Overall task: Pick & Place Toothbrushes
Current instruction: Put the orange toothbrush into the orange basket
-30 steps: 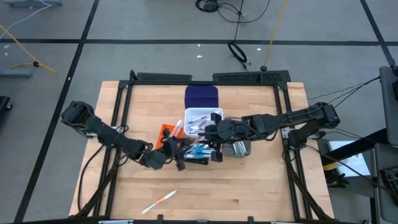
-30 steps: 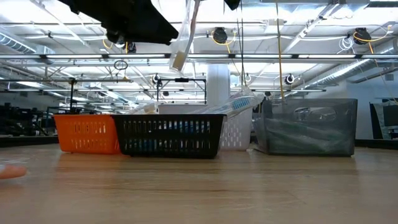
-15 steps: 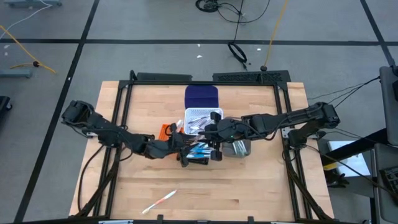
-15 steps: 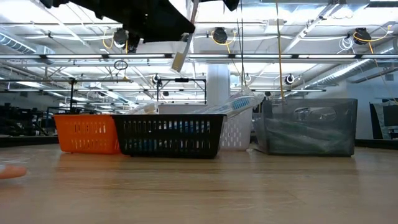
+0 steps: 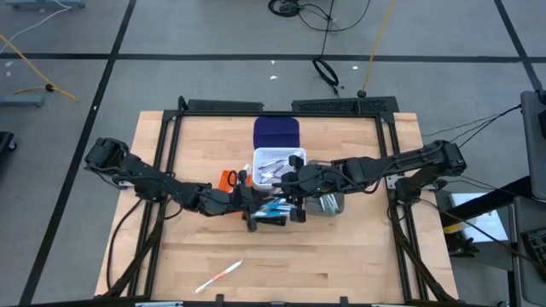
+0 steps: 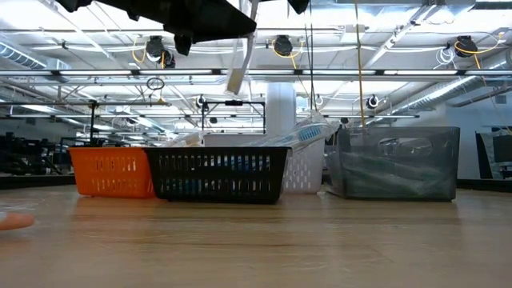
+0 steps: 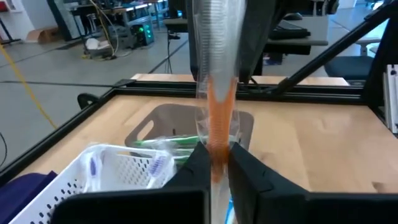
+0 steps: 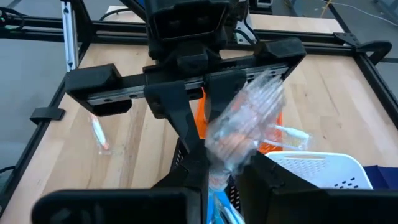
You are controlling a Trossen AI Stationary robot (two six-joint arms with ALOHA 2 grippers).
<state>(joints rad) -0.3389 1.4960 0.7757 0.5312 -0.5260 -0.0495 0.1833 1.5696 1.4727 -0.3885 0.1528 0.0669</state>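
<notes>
Both grippers, left gripper [image 7: 214, 165] and right gripper [image 8: 221, 168], are closed on one wrapped orange toothbrush [image 7: 214, 93] above the black bin [image 6: 218, 174].

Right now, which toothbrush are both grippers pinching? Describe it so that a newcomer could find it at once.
Start at the cluster of small bins mid-table, at the black bin. Above it the left gripper and right gripper meet, both shut on one wrapped toothbrush. Unlike the toothbrush lying alone on the wood or those lying in the bins, it stands upright in clear wrapping, with an orange handle.
</notes>
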